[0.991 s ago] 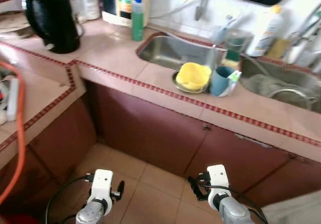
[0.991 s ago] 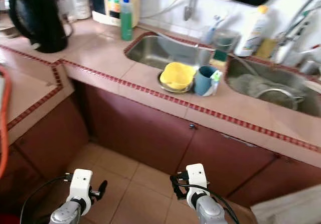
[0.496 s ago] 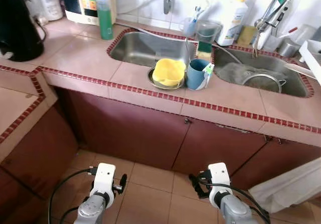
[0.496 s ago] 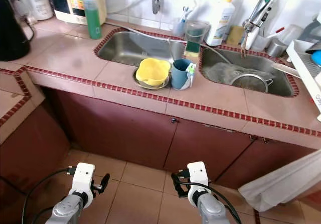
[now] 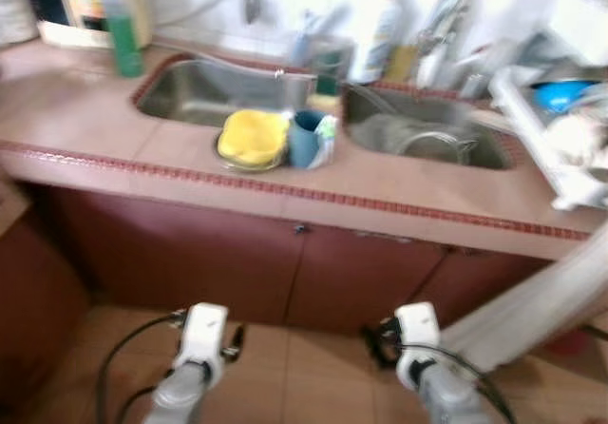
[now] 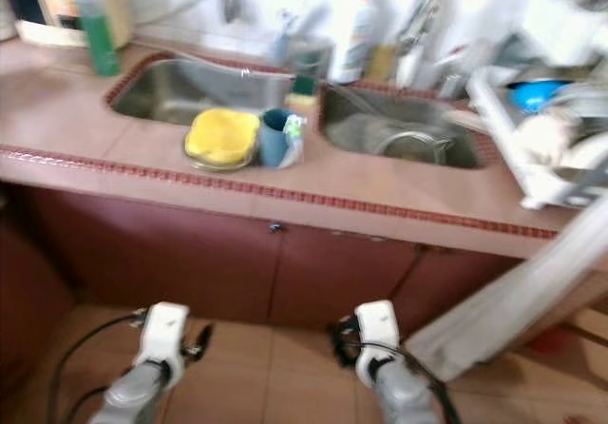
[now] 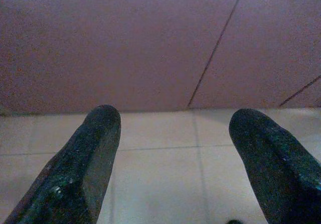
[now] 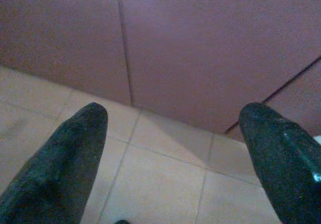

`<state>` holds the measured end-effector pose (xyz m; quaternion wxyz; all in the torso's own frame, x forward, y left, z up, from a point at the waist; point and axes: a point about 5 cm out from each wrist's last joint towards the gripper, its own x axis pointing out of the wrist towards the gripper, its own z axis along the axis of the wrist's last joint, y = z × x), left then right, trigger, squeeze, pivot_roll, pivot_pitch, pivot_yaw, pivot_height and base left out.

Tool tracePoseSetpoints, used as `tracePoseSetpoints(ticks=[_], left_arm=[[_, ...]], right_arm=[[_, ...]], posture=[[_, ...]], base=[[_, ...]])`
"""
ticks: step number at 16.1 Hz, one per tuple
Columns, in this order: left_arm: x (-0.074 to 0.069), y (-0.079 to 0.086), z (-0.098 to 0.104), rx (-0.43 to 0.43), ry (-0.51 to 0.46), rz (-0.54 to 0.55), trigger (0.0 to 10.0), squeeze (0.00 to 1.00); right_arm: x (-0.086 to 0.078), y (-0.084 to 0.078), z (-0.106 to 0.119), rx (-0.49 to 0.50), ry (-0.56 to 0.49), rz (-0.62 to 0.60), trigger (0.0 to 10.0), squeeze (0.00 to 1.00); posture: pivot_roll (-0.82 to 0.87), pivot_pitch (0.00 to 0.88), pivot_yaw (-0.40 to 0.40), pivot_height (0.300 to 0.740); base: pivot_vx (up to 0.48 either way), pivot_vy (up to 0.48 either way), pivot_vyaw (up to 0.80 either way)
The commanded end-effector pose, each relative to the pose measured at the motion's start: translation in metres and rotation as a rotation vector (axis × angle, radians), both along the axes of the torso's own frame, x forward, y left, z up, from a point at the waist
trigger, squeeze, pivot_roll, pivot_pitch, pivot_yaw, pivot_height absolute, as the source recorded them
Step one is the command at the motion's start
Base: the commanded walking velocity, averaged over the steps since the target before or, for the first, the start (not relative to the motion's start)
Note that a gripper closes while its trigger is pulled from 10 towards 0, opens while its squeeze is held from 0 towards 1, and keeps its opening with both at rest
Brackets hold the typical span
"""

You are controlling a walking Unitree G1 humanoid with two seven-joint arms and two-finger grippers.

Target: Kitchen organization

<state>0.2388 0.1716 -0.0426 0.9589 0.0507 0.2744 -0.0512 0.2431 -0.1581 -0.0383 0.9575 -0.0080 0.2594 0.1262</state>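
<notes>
Head views, blurred: both arms hung low before the cabinet doors [image 5: 285,272]; well above and ahead of them a yellow bowl [image 5: 252,137] touched a blue cup [image 5: 304,139] on the counter [image 5: 114,139]

Left wrist: left gripper [image 7: 175,158] spread wide, empty, over floor tiles [image 7: 160,184]

Right wrist: right gripper [image 8: 175,158] likewise wide, holding nothing

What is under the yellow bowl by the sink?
The yellow bowl sits on a round metal dish, whose rim peeks out around it on the counter. The bowl covers the middle of the dish, so whatever lies there is hidden.
</notes>
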Motion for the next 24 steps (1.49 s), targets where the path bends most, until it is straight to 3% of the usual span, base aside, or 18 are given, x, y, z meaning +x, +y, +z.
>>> tracePoseSetpoints(ticks=[1, 6, 8, 11, 13, 16, 18, 20, 22, 24], left_arm=[[0.007, -0.003, 0.005, -0.003, -0.025, 0.006, 10.0, 0.0], [0.031, -0.002, 0.031, -0.031, -0.168, -0.06, 10.0, 0.0], [0.041, 0.0, 0.053, -0.062, -0.283, -0.09, 10.0, 0.0], [0.035, 0.001, 0.08, -0.082, -0.429, -0.15, 10.0, 0.0], [0.028, -0.001, 0.098, -0.015, -0.53, -0.188, 10.0, 0.0], [0.028, -0.007, 0.115, -0.019, -0.565, -0.204, 10.0, 0.0], [0.03, -0.012, 0.125, 0.01, -0.596, -0.248, 10.0, 0.0], [0.03, -0.017, 0.146, -0.063, -0.635, -0.255, 10.0, 0.0], [0.028, -0.015, 0.155, -0.137, -0.651, -0.243, 10.0, 0.0], [0.025, -0.004, 0.148, -0.071, -0.63, -0.253, 10.0, 0.0]], right_arm=[[0.004, -0.004, 0.004, -0.004, -0.023, 0.0, 10.0, 0.0], [0.03, -0.005, 0.028, -0.002, -0.143, 0.025, 10.0, 0.0], [0.044, -0.005, 0.048, 0.007, -0.251, 0.056, 10.0, 0.0], [0.049, -0.008, 0.074, 0.005, -0.43, 0.104, 10.0, 0.0], [0.048, -0.009, 0.092, -0.027, -0.543, 0.111, 10.0, 0.0], [0.053, -0.002, 0.119, -0.058, -0.67, 0.141, 10.0, 0.0], [0.057, 0.003, 0.129, -0.05, -0.7, 0.176, 10.0, 0.0], [0.056, 0.008, 0.147, -0.051, -0.758, 0.268, 10.0, 0.0], [0.055, 0.01, 0.16, -0.021, -0.797, 0.278, 10.0, 0.0], [0.053, 0.008, 0.156, -0.033, -0.782, 0.269, 10.0, 0.0]], posture=[[0.04, 0.0, -0.075, 0.732], [0.04, 0.0, -0.075, 0.732], [0.04, 0.0, -0.073, 0.732], [0.04, 0.0, -0.079, 0.732], [0.04, 0.0, -0.081, 0.732], [0.04, 0.0, -0.076, 0.732], [0.03, 0.0, -0.07, 0.732], [0.03, 0.0, -0.071, 0.732], [0.03, 0.0, -0.076, 0.732], [0.03, 0.0, -0.084, 0.732]], base=[[0.0, 0.0, 0.0], [0.0, 0.0, 0.0], [0.0, 0.0, 0.0], [0.0, 0.0, 0.0], [0.0, 0.0, 0.0], [0.0, 0.0, 0.0], [0.0, 0.0, 0.0], [0.0, 0.0, 0.0], [0.0, 0.0, 0.0], [0.0, 0.0, 0.0]])
